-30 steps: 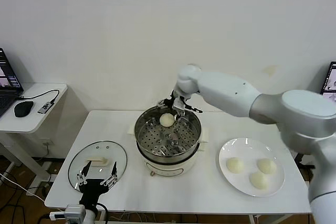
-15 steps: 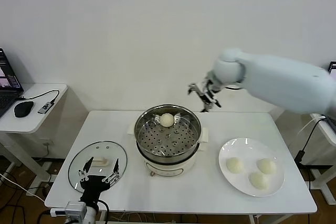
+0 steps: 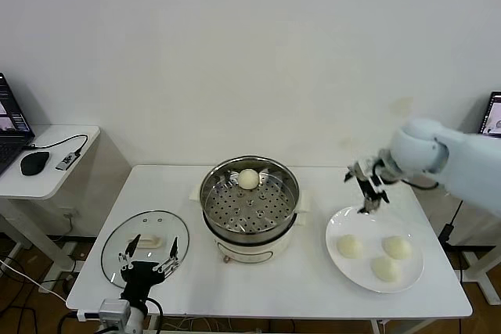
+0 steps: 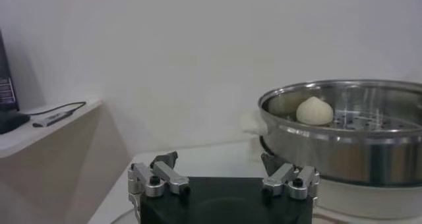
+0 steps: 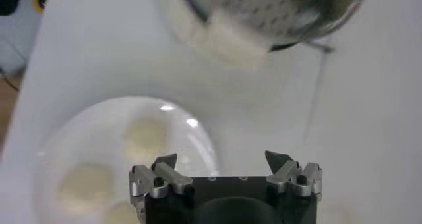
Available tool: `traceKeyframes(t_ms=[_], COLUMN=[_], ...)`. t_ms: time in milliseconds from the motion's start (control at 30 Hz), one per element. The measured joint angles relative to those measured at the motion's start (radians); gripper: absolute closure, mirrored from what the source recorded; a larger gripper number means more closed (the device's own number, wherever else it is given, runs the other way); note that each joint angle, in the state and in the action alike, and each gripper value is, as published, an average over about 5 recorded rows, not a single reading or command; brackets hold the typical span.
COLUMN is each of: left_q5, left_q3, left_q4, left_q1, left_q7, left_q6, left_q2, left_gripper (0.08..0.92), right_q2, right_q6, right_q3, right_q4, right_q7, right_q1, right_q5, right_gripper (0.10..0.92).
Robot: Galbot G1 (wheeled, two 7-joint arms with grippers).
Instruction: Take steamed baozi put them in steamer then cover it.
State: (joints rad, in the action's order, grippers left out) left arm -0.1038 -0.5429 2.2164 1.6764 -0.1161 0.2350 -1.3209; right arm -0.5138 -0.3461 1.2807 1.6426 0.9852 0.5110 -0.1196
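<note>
Head view: right gripper (image 3: 365, 190) hovering above plate (image 3: 413, 273) edge, jaws wide, holding nothing. One baozi (image 3: 249, 179) sitting in steamer (image 3: 250, 199). Left gripper (image 3: 147, 256) idling over cover (image 3: 145, 242), jaws wide.

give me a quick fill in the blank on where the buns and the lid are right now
1. The steamer holds ____ baozi.
2. The white plate carries ____ baozi.
3. The glass cover lies flat on the table, beside the steamer on the robot's ____ side.
4. The right gripper hangs open and empty near the ____.

Missing words: one; three; left; plate
</note>
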Motion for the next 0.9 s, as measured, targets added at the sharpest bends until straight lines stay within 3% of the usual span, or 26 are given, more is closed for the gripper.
traceKeyframes(t_ms=[400, 900], left_q5=[0.002, 0.004], left_q3=[-0.008, -0.011], left_q4=[-0.02, -0.03], left_q1=[-0.006, -0.007], left_q7=[0.001, 0.001], left_q6=[0.0, -0.002], left_q2=[-0.002, 0.001], left_gripper=[0.177, 0.177], right_q2=[0.042, -0.029], right_q6=[-0.015, 0.019], right_q3=[-0.17, -0.32], right_q4=[-0.022, -0.142], right_q7=[0.001, -0.028], right_q1=[-0.276, -0.508], right_q5=[0.104, 0.196], right_gripper=[0.203, 0.203])
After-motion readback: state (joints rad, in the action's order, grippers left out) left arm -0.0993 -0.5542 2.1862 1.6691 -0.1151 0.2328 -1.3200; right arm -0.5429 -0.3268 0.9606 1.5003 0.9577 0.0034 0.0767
